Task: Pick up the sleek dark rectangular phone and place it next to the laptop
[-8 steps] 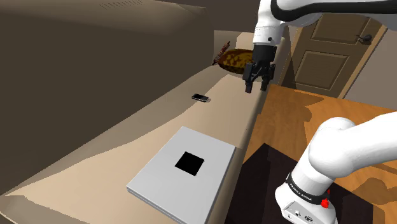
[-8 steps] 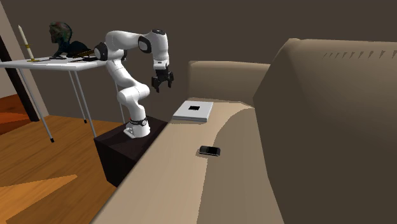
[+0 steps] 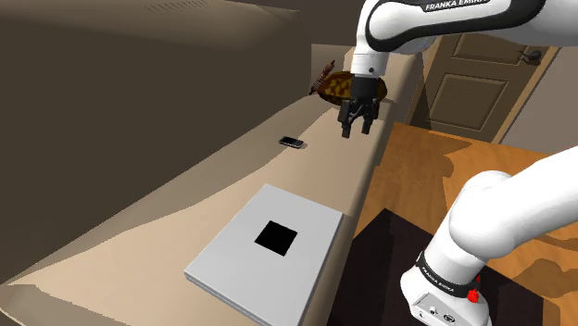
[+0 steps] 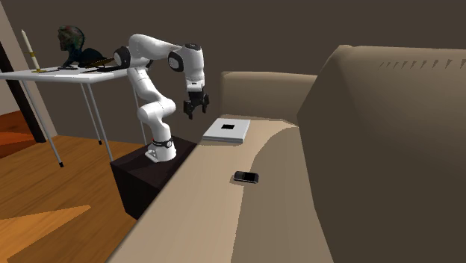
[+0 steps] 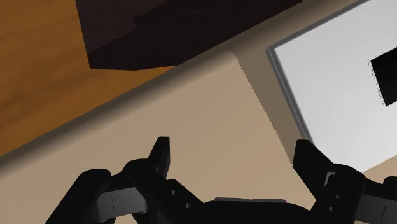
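Dark and flat, the phone (image 3: pixel 293 142) lies on the beige sofa's (image 3: pixel 320 171) seat, well apart from the closed grey laptop (image 3: pixel 269 245). The black gripper (image 3: pixel 357 125) hangs above the seat's outer edge near the laptop, fingers spread wide, holding nothing.

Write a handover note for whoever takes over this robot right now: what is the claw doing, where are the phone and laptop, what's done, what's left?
Gripper: open, empty, in the air over the front edge of the sofa.
Phone: flat on the sofa seat, not gripped, well apart from the laptop.
Laptop: closed, flat on the same seat.
Done: nothing yet.
Left: reach the phone, grasp it, lift it, set it down beside the laptop.
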Robot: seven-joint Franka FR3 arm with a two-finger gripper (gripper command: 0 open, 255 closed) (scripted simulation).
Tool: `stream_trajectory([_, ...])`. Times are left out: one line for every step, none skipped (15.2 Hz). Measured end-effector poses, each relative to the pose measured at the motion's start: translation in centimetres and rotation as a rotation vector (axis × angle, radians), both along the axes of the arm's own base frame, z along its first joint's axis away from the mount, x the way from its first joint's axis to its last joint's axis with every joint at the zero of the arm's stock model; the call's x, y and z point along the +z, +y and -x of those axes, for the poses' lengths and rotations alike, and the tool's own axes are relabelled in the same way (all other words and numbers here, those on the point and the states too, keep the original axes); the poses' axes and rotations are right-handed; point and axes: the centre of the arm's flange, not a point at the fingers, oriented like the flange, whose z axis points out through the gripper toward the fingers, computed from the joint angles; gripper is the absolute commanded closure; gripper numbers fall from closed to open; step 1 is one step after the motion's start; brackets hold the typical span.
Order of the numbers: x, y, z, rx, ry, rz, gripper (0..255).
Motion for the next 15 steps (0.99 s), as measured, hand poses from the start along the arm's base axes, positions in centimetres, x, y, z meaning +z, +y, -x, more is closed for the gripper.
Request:
stream_trajectory([-0.8, -0.4, -0.6, 0.008, -0.004, 0.004, 0])
stream_trajectory([-1.0, -0.6, -1.8, 0.017, -0.01, 0.008, 0])
stream_trajectory([-1.7, -1.0, -2.7, 0.025, -0.014, 0.011, 0])
stream_trajectory([-2.6, -1.5, -3.9, 0.033, -0.019, 0.015, 0])
stream_trajectory([-3.3, -2.1, -4.8, 0.041, -0.024, 0.019, 0])
stream_trajectory([-3.7, -2.2, -5.9, 0.049, -0.03, 0.023, 0])
stream_trajectory([-3.9, -2.6, -6.7, 0.058, -0.035, 0.027, 0])
stream_trajectory([-4.8, -2.7, -7.8, 0.066, -0.039, 0.03, 0])
stream_trajectory([-5.6, -3.3, -8.4, 0.074, -0.044, 0.034, 0])
stream_trajectory([-6.0, -3.8, -9.7, 0.082, -0.05, 0.038, 0])
stream_trajectory([-6.8, -4.0, -11.0, 0.09, -0.055, 0.042, 0])
stream_trajectory([-7.6, -4.2, -12.1, 0.099, -0.06, 0.046, 0])
stream_trajectory([-7.9, -4.5, -13.5, 0.107, -0.064, 0.05, 0])
stream_trajectory([-8.4, -4.9, -14.3, 0.115, -0.069, 0.054, 0])
stream_trajectory([-9.2, -5.2, -15.4, 0.123, -0.075, 0.058, 0])
